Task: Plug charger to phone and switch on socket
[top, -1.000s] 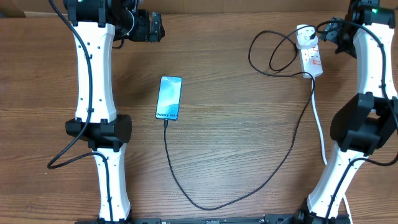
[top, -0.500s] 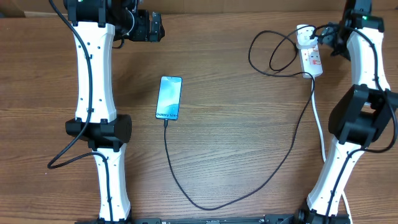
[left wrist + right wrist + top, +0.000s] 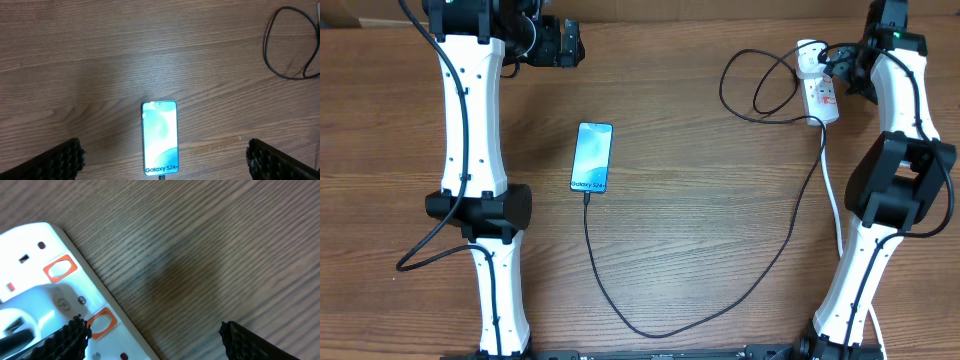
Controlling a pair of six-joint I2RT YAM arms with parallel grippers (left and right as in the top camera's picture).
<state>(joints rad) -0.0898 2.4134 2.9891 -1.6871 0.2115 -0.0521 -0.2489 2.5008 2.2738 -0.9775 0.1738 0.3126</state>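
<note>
Dark lettering on the phone screen reads "Galaxy S24+".

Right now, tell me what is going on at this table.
The charger already runs from the lit phone to the socket. The right gripper, open and holding nothing, hovers at the socket's switches. The left gripper is open, well clear of the phone. Whether a switch is on cannot be told.
</note>
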